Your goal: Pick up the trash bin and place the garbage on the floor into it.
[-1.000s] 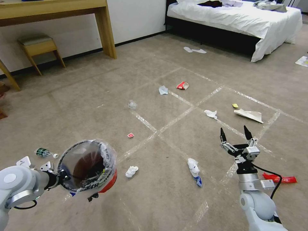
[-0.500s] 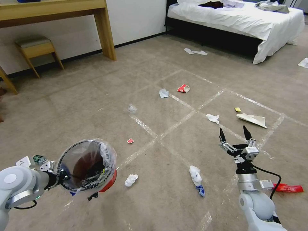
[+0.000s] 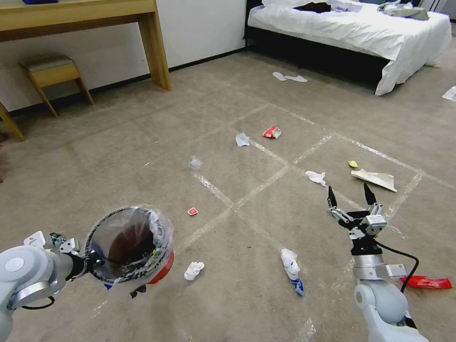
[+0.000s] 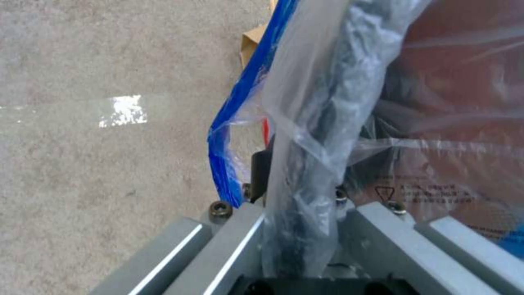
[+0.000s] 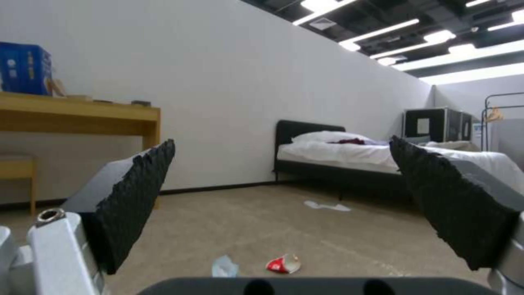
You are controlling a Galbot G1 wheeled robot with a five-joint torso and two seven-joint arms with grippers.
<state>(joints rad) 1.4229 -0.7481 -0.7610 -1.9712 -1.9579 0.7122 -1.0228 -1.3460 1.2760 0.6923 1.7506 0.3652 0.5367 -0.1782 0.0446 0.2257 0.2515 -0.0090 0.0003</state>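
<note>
My left gripper [image 3: 90, 262] is shut on the rim of the trash bin [image 3: 130, 247], holding it tilted above the floor [image 3: 118, 142] at the lower left. In the left wrist view the fingers [image 4: 235, 246] clamp the bagged rim [image 4: 306, 172]. My right gripper [image 3: 349, 195] hangs open and empty at the lower right, and its toothed pads [image 5: 136, 196] stand wide apart. Garbage lies scattered: a crumpled tissue [image 3: 194, 270], a white-blue wad [image 3: 290, 266], a red wrapper [image 3: 426, 282], a white tissue [image 3: 316, 177], a crushed red cup [image 3: 271, 132] and a folded paper [image 3: 375, 178].
A wooden desk [image 3: 152, 42] and a stool [image 3: 50, 71] stand by the far left wall. A bed [image 3: 356, 33] stands at the far right, with slippers [image 3: 289, 77] before it. A small bottle [image 3: 57, 237] lies behind my left wrist.
The whole picture has shifted slightly, so the camera has moved. Both arms keep their poses. The bin stays gripped and the right gripper stays open.
</note>
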